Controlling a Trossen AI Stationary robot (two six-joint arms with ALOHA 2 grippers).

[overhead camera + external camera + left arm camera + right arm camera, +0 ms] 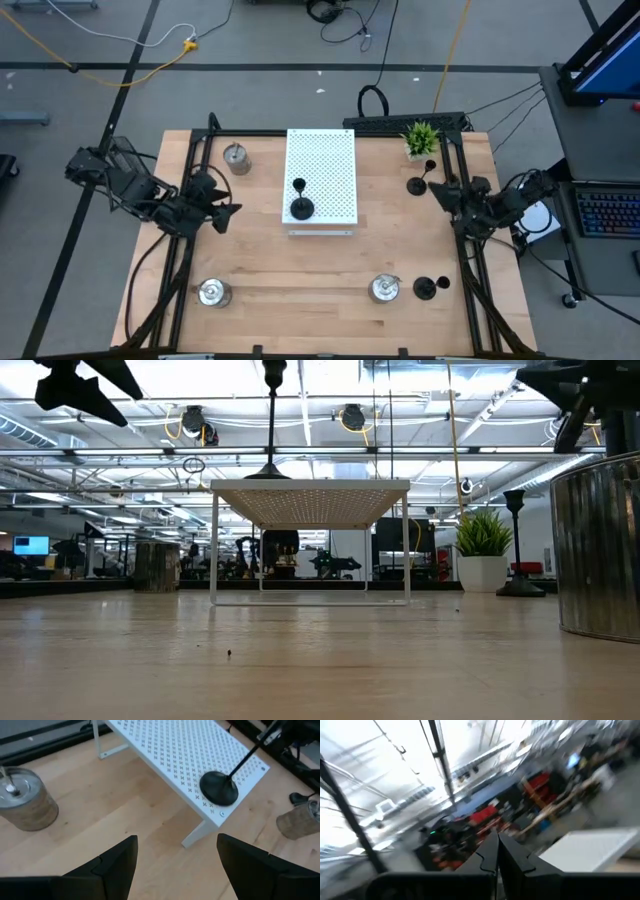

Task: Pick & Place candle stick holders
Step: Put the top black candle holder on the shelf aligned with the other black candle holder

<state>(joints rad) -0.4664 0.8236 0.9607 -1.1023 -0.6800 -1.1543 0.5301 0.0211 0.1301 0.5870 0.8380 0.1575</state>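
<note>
A black candle stick holder [300, 208] stands on the near end of the white perforated board [320, 180]; its round base [218, 788] shows in the left wrist view. Two more black ones stand on the table at the far right [418, 185] and near right [427, 288]. Silver holders stand at the far left [237, 158], near left [212, 292] and near right [385, 288]. My left gripper [228, 212] hangs open left of the board, its fingers [120, 865] bare. My right gripper [445, 192] is shut at the table's right, tipped upward [497, 852].
A small green potted plant [421, 138] stands at the far right corner, next to the far black holder. The board stands on thin legs [200, 832] over the table's middle. Bare wood lies between the board and the near edge.
</note>
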